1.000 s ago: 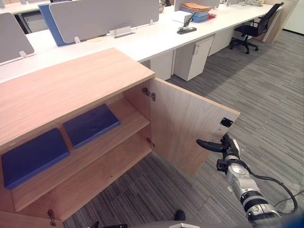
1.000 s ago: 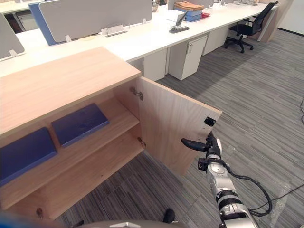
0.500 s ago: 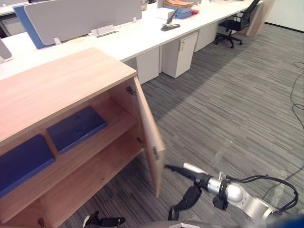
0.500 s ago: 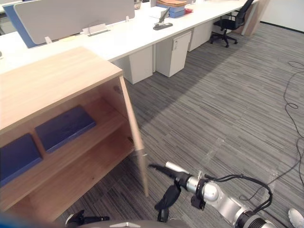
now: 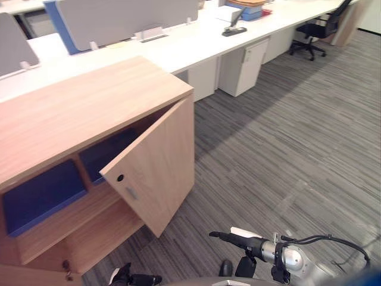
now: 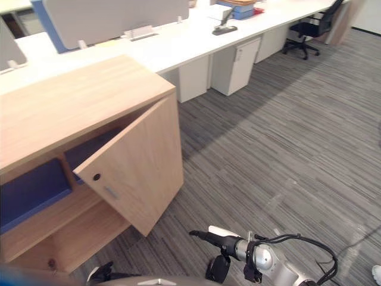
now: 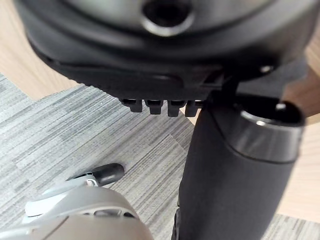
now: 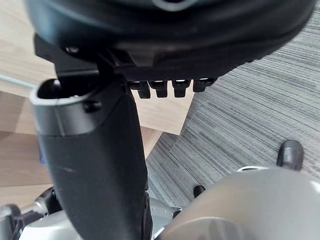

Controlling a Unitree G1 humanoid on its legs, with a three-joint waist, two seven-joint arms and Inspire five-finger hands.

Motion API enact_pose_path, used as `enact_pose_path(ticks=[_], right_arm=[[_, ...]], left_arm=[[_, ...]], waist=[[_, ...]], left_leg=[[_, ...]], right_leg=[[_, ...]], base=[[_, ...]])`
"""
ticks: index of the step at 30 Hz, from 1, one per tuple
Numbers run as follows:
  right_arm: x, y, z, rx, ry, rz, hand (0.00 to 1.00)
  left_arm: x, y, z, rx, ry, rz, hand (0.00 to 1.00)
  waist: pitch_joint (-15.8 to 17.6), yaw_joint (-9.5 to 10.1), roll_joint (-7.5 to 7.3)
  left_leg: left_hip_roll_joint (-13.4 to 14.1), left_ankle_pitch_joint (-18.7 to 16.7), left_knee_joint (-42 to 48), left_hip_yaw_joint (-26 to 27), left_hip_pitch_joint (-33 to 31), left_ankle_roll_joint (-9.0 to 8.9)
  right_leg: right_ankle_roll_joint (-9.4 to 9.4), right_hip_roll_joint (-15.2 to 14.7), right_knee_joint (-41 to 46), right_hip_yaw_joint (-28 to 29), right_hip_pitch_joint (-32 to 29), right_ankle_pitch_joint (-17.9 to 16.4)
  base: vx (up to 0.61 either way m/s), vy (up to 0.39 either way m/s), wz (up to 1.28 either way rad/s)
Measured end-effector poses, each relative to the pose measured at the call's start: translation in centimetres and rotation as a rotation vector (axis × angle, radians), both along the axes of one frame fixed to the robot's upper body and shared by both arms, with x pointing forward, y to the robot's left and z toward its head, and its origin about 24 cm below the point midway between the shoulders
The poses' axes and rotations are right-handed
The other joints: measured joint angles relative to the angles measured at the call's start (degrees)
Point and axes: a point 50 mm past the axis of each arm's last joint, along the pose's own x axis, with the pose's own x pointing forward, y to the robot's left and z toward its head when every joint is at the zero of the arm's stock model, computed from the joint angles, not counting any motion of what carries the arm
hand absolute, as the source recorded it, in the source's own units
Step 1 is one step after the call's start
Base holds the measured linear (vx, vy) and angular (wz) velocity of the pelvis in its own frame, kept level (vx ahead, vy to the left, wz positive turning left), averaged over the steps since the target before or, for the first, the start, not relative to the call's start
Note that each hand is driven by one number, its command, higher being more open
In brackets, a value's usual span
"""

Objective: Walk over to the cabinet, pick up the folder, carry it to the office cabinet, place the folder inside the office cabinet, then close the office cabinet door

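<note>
Folders (image 5: 41, 193) shelved, the straight-fingered, empty right hand (image 5: 241, 242) is closing the half-open office cabinet door (image 5: 158, 170) at its 10 o'clock, another push likely needed.

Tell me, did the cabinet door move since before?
Yes. The door has swung in toward the cabinet, now hiding part of its shelves, but isn't shut yet.

The office cabinet (image 5: 89, 101) has its door (image 5: 158, 164) half open, angled across the upper shelf (image 5: 89, 205). A blue folder (image 5: 41, 193) lies there, with a second folder (image 5: 104, 152) partly behind the door. The right hand (image 5: 238, 241) hovers over the carpet (image 5: 286, 137), fingers straight, clear of the door.
</note>
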Motion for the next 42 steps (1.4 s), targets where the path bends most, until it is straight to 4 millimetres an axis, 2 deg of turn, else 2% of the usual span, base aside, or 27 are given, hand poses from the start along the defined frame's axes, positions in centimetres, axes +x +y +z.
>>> enact_pose_path(ticks=[1,2,4,6,7,8,9,10,13,16,18,21,22,23,24,25,26,27,29,30,32,33,35,37,39,41,42], right_arm=[[-0.4,0.0,-1.0,-0.005,0.010,-0.085,1.00],[-0.8,0.0,-2.3,-0.018,0.023,-0.198,1.00],[-1.6,-0.5,-4.2,-0.050,0.069,-0.421,1.00],[-1.9,-1.5,-5.2,-0.058,0.078,-0.673,1.00],[-2.7,-1.8,-5.7,-0.044,0.092,-0.832,1.00],[-3.4,-1.7,-6.1,-0.012,0.113,-0.965,1.00],[-3.9,-1.5,-6.3,0.005,0.131,-1.020,1.00],[-4.5,-1.2,-6.8,0.027,0.173,-1.098,1.00],[-5.5,-1.9,-7.2,-0.002,0.203,-1.162,1.00],[-6.6,-1.6,-7.5,-0.017,0.238,-1.140,1.00],[-6.8,-1.2,-7.6,-0.007,0.249,-1.125,1.00],[-7.3,-0.9,-7.8,0.020,0.276,-1.161,1.00],[-7.7,-0.6,-7.9,0.034,0.294,-1.184,1.00],[-8.5,-0.9,-8.1,0.019,0.315,-1.194,1.00],[-8.7,-0.9,-8.2,0.016,0.324,-1.201,1.00],[-8.5,-0.9,-8.2,0.028,0.328,-1.224,1.00],[-8.3,-1.0,-8.2,0.037,0.326,-1.244,1.00],[-8.3,-1.1,-8.2,0.043,0.326,-1.259,1.00],[-8.3,-1.7,-8.2,0.048,0.322,-1.304,1.00],[-8.3,-1.6,-8.2,0.055,0.329,-1.321,1.00],[-8.4,-1.7,-8.2,0.083,0.339,-1.384,1.00],[-8.3,-1.7,-8.2,0.086,0.338,-1.389,1.00],[-8.0,-2.1,-8.1,0.113,0.328,-1.427,1.00],[-7.6,-2.1,-8.0,0.125,0.317,-1.440,1.00],[-7.2,-1.9,-7.8,0.142,0.302,-1.436,1.00],[-6.7,-1.6,-7.5,0.163,0.280,-1.427,1.00],[-6.7,-1.5,-7.4,0.165,0.276,-1.416,1.00]], left_arm=[[-0.1,-0.6,-0.1,-0.009,0.008,-0.024,1.00],[-0.2,-0.4,-0.1,0.001,0.012,-0.033,1.00],[-0.1,-0.5,0.0,0.027,0.001,-0.029,1.00],[0.1,-0.2,0.1,0.047,-0.023,0.009,1.00],[-0.1,0.7,0.3,0.080,-0.025,0.036,1.00],[-0.3,1.9,0.6,0.106,-0.027,0.079,1.00],[-0.4,2.5,0.7,0.121,-0.029,0.112,1.00],[-0.8,3.4,0.9,0.135,-0.026,0.177,1.00],[-2.4,3.0,0.5,0.111,0.009,0.277,1.00],[-4.1,3.4,0.4,0.100,0.017,0.419,1.00],[-5.2,3.9,0.5,0.100,0.011,0.546,1.00],[-5.2,4.1,0.6,0.087,-0.020,0.630,1.00],[-4.4,4.0,0.6,0.066,-0.047,0.667,1.00],[-3.6,4.0,0.7,0.046,-0.076,0.700,1.00],[-3.5,4.0,0.7,0.041,-0.084,0.716,1.00],[-3.9,4.2,0.7,0.044,-0.086,0.738,1.00],[-4.3,4.2,0.7,0.043,-0.078,0.742,1.00],[-4.6,4.1,0.6,0.044,-0.071,0.741,1.00],[-5.5,4.1,0.6,0.051,-0.050,0.734,1.00],[-5.4,4.2,0.6,0.053,-0.055,0.730,1.00],[-4.6,3.9,0.7,0.033,-0.090,0.698,1.00],[-4.4,3.7,0.7,0.022,-0.102,0.699,1.00],[-3.4,3.2,0.8,-0.022,-0.167,0.738,1.00],[-3.1,3.4,1.1,-0.037,-0.213,0.787,1.00],[-2.9,3.5,1.7,-0.039,-0.272,0.791,1.00],[-1.5,3.2,2.6,-0.059,-0.360,0.744,1.00],[-0.3,2.9,3.4,-0.081,-0.425,0.711,1.00]], waist=[[0.25,-0.16,-0.65],[0.12,-0.43,-1.56],[0.11,-1.26,-1.31],[-0.10,-1.30,-0.83],[-0.52,-1.41,-0.70],[-0.80,-1.48,-2.04],[-1.02,-1.40,-3.30],[-0.76,-1.13,-5.34],[0.04,0.09,-4.75],[-0.64,2.50,-5.86],[-0.01,2.54,-6.34],[0.18,2.75,-7.55],[0.76,2.32,-8.69],[1.18,1.96,-8.78],[1.52,2.01,-8.85],[2.99,2.37,-8.87],[3.46,2.58,-8.88],[3.61,2.61,-8.80],[3.98,2.64,-7.55],[4.00,2.63,-7.94],[3.87,2.53,-8.41],[3.62,2.46,-8.48],[2.78,2.03,-7.17],[2.59,2.10,-6.76],[2.42,1.95,-6.08],[2.28,1.59,-6.31],[1.95,1.50,-6.89]], left_leg=[[-2.86,-0.31,0.63,-3.21,0.50,0.29],[-4.88,-0.81,1.09,-7.54,0.27,1.23],[-6.68,-1.24,2.56,-15.05,-1.55,1.79],[-7.16,-0.85,3.78,-22.54,-5.00,2.47],[-7.23,-0.31,4.68,-28.21,-7.94,1.54],[-7.90,0.16,5.37,-33.38,-11.13,0.70],[-8.49,0.57,5.62,-35.66,-12.54,-0.08],[-9.57,0.97,6.73,-39.12,-14.42,-2.02],[-7.03,1.41,8.02,-41.97,-15.62,-3.70],[-3.08,3.05,4.88,-44.00,-15.38,-6.10],[-1.56,4.27,4.23,-45.06,-15.57,-7.14],[-0.96,7.43,3.37,-42.25,-17.87,-5.94],[-0.89,8.08,4.45,-34.28,-20.51,-2.66],[0.45,6.83,11.17,-21.45,-24.53,-0.50],[1.97,5.94,14.93,-14.62,-25.82,0.42],[4.65,2.61,20.87,-3.12,-25.87,1.43],[5.55,-0.47,25.83,2.97,-25.82,1.64],[5.50,-2.01,27.75,4.80,-25.77,2.18],[4.85,-6.12,29.60,11.27,-26.06,5.50],[3.49,-5.99,28.82,10.96,-26.38,5.59],[-3.00,-3.82,22.71,9.24,-25.10,7.09],[-4.37,-3.13,21.04,8.68,-24.50,7.37],[-7.65,0.45,13.92,6.27,-22.49,8.40],[-8.63,4.20,6.57,5.18,-18.71,8.53],[-8.84,8.17,-1.52,4.59,-14.68,8.16],[-9.42,11.18,-6.79,3.87,-12.58,7.62],[-10.55,12.65,-9.08,3.41,-12.01,7.49]], right_leg=[[0.91,-5.21,7.85,-0.92,-0.76,-4.04],[0.64,-9.29,13.27,-0.60,-0.81,-5.57],[-0.71,-10.99,18.00,5.30,-0.87,-4.84],[-2.37,-7.64,19.01,16.62,-1.62,-5.22],[-0.55,-2.86,16.63,27.25,-1.18,-9.57],[2.47,0.86,12.02,35.91,-0.07,-12.05],[3.53,1.88,9.43,39.07,0.42,-12.72],[6.11,1.89,5.43,40.56,3.83,-15.24],[5.40,3.92,3.98,32.48,7.78,-16.63],[3.09,7.66,2.48,25.78,10.87,-17.34],[1.31,9.70,0.31,22.45,13.25,-16.95],[-0.65,10.63,-1.15,18.03,13.60,-17.04],[-1.52,9.98,-2.12,14.02,13.35,-16.81],[-2.03,9.96,-3.45,10.59,13.62,-16.25],[-2.15,9.99,-3.91,9.31,13.85,-16.09],[-2.20,9.62,-4.15,7.75,14.91,-15.77],[-2.12,8.78,-4.17,6.44,15.10,-15.73],[-2.08,8.33,-4.26,5.80,15.24,-15.71],[-0.18,7.19,-4.02,2.44,15.60,-16.33],[0.66,6.57,-3.89,1.57,15.40,-16.84],[1.16,2.90,-3.80,-0.36,15.57,-16.62],[1.12,2.26,-3.76,-0.50,15.81,-16.22],[0.72,1.39,-3.18,-1.11,15.51,-12.97],[0.35,1.54,-2.11,-1.06,15.42,-10.39],[-0.27,2.36,-2.96,-0.69,15.24,-10.77],[-0.67,2.82,-6.86,-0.67,14.01,-10.77],[0.43,1.89,-8.10,-0.19,12.44,-10.17]], base=[[0.05,0.073,1.43],[0.04,0.030,1.65],[-0.01,-0.013,2.06],[0.00,-0.032,2.12],[0.03,-0.140,2.21],[0.03,-0.197,2.27],[0.04,-0.299,2.12],[0.04,-0.271,1.50],[0.10,-0.347,1.53],[0.04,-0.262,1.00],[0.00,-0.206,0.79],[-0.08,-0.215,0.90],[-0.11,-0.226,1.48],[-0.07,-0.164,1.50],[0.01,-0.103,1.21],[0.05,-0.004,0.75],[0.07,0.042,0.61],[0.09,0.110,0.60],[0.14,0.147,0.78],[0.16,0.128,0.87],[0.18,0.136,0.87],[0.19,0.171,0.88],[0.15,0.139,0.71],[0.08,0.059,0.29],[0.04,0.011,0.12],[-0.02,-0.023,0.19],[-0.05,-0.057,0.32]])
